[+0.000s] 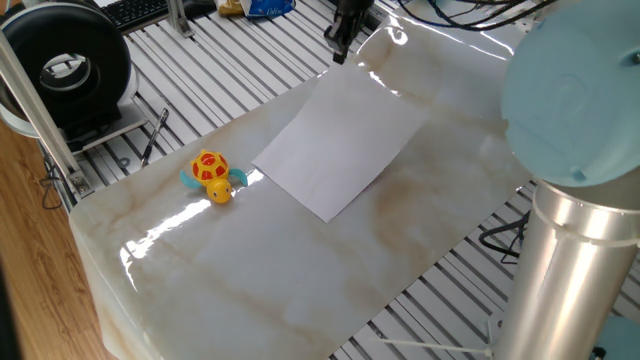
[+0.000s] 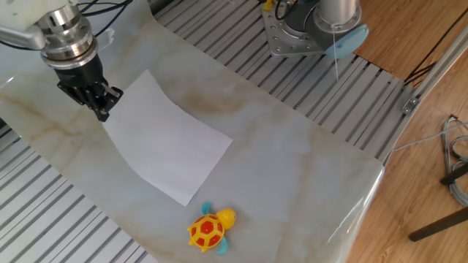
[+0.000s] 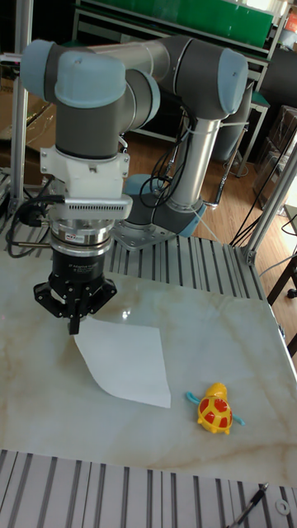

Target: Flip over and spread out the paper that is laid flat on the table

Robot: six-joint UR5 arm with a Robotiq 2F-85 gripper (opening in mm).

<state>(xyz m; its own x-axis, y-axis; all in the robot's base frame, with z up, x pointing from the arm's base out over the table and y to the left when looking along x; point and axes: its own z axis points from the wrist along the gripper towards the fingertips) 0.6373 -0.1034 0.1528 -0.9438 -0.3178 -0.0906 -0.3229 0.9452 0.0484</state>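
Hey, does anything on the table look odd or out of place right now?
Only the toy turtle, sitting near the paper with no role here. One paper corner is lifted at the gripper; nothing is spilled or damaged.

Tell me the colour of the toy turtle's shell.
The toy turtle has a red shell with yellow markings on a yellow body, clearest in the other fixed view.
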